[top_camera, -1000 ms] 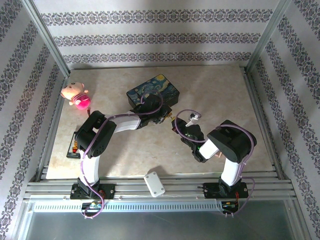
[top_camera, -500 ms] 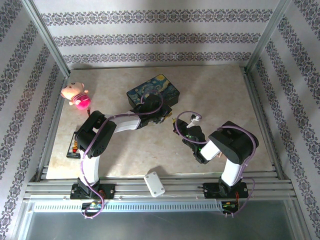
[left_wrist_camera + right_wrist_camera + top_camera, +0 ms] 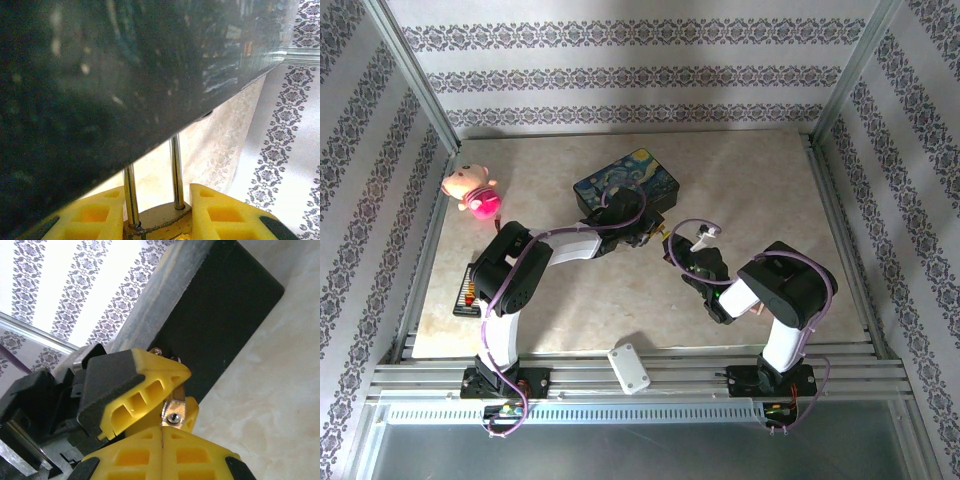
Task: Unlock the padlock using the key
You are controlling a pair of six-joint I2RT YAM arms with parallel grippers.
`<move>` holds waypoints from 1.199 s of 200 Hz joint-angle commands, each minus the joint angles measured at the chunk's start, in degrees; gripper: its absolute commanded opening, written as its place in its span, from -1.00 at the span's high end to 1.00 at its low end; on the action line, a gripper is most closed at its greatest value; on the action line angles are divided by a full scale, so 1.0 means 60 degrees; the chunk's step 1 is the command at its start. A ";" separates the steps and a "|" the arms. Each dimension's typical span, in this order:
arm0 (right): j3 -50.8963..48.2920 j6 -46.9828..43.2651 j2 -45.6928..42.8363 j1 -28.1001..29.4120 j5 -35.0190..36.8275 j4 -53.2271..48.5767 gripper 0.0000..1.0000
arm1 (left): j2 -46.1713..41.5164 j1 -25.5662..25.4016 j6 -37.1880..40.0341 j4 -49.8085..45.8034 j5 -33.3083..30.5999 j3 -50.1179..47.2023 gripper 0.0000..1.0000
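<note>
top view: left gripper [image 3: 642, 232] and right gripper [image 3: 673, 250] nearly tip to tip beside tin [image 3: 628, 180]. left wrist: left gripper pinches padlock [image 3: 157, 221], shackle ahead. right wrist: right gripper pinches key [image 3: 173, 411] at its tips. judged step: insertion; next: align, seat, turn.

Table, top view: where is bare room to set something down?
Free: the right side of the table, between the tin and the right frame rail; also the near middle, behind the white box. Crowded: the tin's near corner, where the left gripper with the padlock meets the right gripper with the key.
</note>
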 commanded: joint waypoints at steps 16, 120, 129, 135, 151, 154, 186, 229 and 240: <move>0.0177 -0.0042 0.0136 0.0028 -0.0027 0.0217 1.00 | 0.0253 -0.0236 -0.0937 -0.0364 0.1058 -0.0151 0.42; -0.0101 0.0193 0.0206 -0.0087 0.0034 0.0214 1.00 | 0.0267 -0.0232 -0.0968 -0.0246 0.1056 -0.0202 0.42; -0.0101 0.0162 0.0160 -0.0083 0.0059 0.0217 1.00 | 0.0266 -0.0234 -0.0975 -0.0244 0.1048 -0.0211 0.42; -0.0101 0.0157 0.0133 -0.0087 0.0053 0.0217 1.00 | 0.0266 -0.0224 -0.0982 -0.0232 0.1052 -0.0213 0.42; -0.0101 0.0149 0.0114 -0.0109 0.0061 0.0217 1.00 | 0.0266 -0.0234 -0.0995 -0.0218 0.1049 -0.0232 0.42; -0.0101 0.0156 0.0114 -0.0123 0.0074 0.0223 1.00 | 0.0266 -0.0227 -0.0988 -0.0217 0.1058 -0.0234 0.42; -0.0542 0.0302 -0.0179 -0.0290 0.0244 0.0217 1.00 | 0.0199 -0.0182 -0.0889 -0.0207 0.1059 -0.0450 0.39; -0.1093 0.0429 -0.0826 -0.1004 -0.0270 -0.0177 1.00 | -0.0334 -0.0149 0.0705 -0.1796 -0.0167 -0.0405 0.41; -0.1147 0.0456 -0.0909 -0.1228 -0.0568 -0.0282 1.00 | -0.0571 -0.0186 0.1237 -0.2284 -0.0747 -0.0300 0.38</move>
